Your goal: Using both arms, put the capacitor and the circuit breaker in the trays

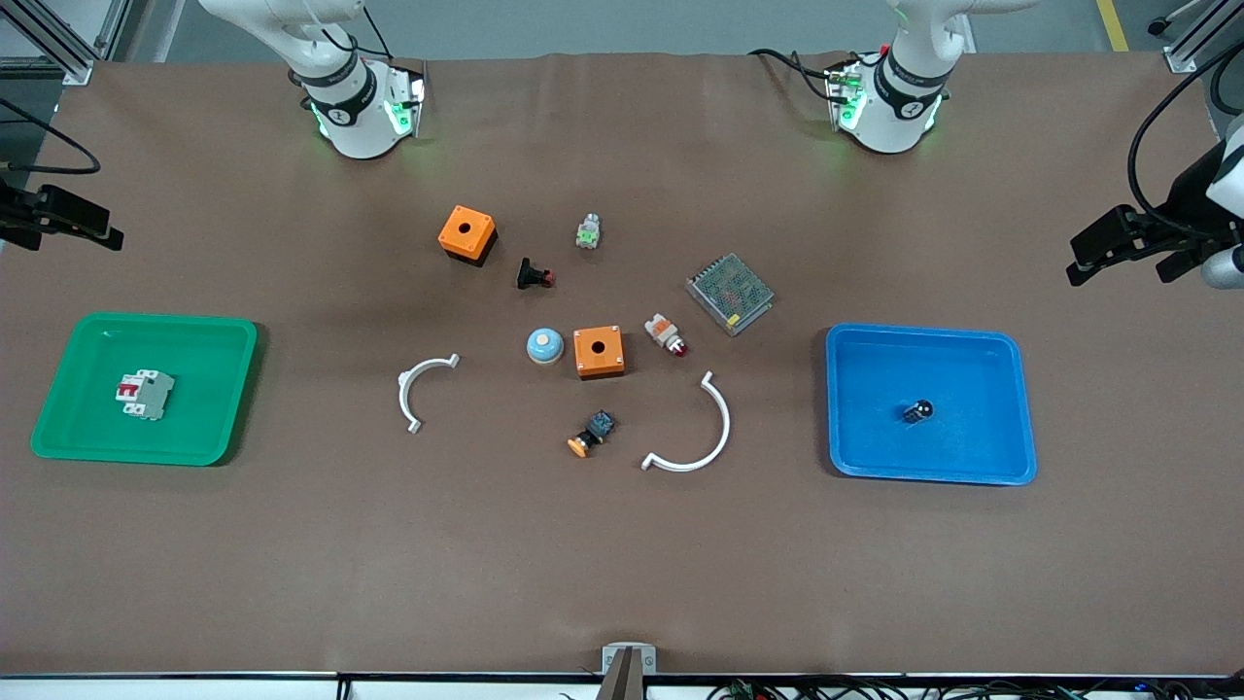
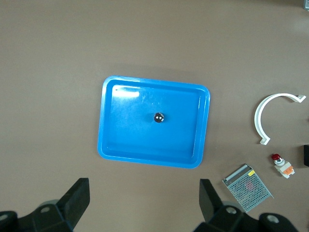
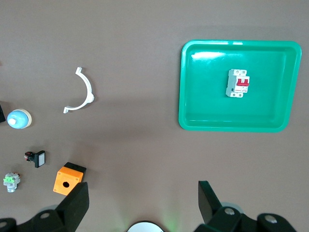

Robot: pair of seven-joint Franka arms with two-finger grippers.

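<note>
The tiny black cylinder capacitor (image 2: 159, 117), light and apt to roll, lies in the blue plastic tray (image 2: 112, 145), the white rectangular circuit breaker (image 3: 238, 83), stiff and best held by its flat sides, lies in the green plastic tray (image 3: 193, 116), and the left gripper (image 2: 144, 199) and right gripper (image 3: 143, 202), high over the desk, both have jaws released.

Brown table (image 1: 292, 564) (two trays (image 1: 233, 389), scattered parts)

Glossy plastic blue tray (image 1: 1011, 408); glossy green tray (image 1: 209, 331); matt brown table (image 1: 622, 564).

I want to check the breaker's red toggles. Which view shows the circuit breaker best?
The right wrist view: the circuit breaker lies in the green tray, red toggles plain and unobstructed. The front view shows it smaller, toward the right arm's end of the table. The left wrist view does not show it.
</note>
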